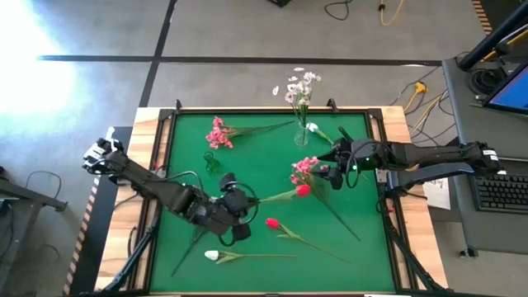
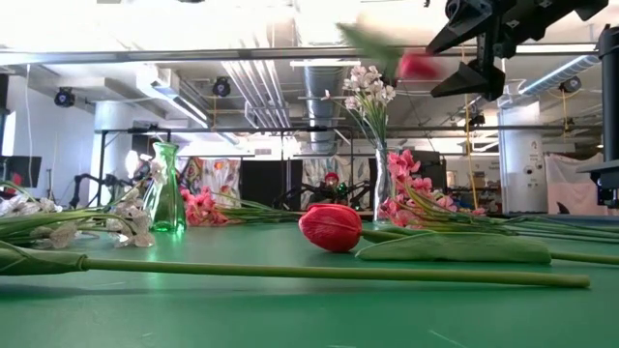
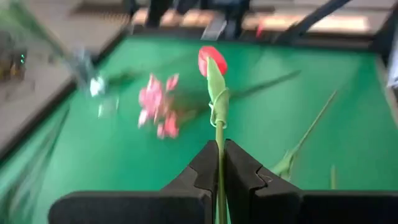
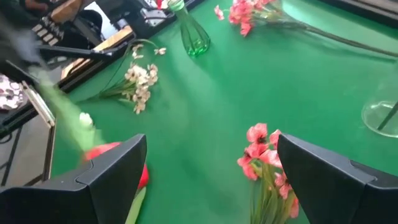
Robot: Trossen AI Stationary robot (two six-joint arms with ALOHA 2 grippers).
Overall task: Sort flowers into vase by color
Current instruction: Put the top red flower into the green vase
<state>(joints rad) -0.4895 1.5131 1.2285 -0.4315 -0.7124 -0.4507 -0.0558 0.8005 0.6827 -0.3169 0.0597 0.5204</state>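
My left gripper [image 1: 237, 203] is shut on the stem of a red tulip whose bud [image 1: 303, 190] points toward the table's right; the bud is raised high in the low view [image 2: 418, 66]. My right gripper [image 1: 329, 172] is open and empty above a pink blossom cluster [image 4: 263, 154] lying on the green mat, and the held bud [image 4: 109, 151] shows beside one of its fingers. A clear vase [image 1: 301, 134] with white sprays stands at the far middle. A small green vase [image 1: 213, 163] stands left of centre. My left gripper pinches the tulip's green stem [image 3: 220, 163] between its two fingers, well below the bud. The stem sticks out forward past the fingertips, with the bud [image 3: 211, 60] at its free end. The bud end is lifted clear of the mat.
Another red tulip [image 1: 272, 223] and a white bud [image 1: 212, 256] lie near the front edge. A pink cluster [image 1: 219, 132] lies at the far left. White sprays [image 4: 139, 81] lie on the mat near the green vase. The mat has a raised dark frame [image 1: 388, 206].
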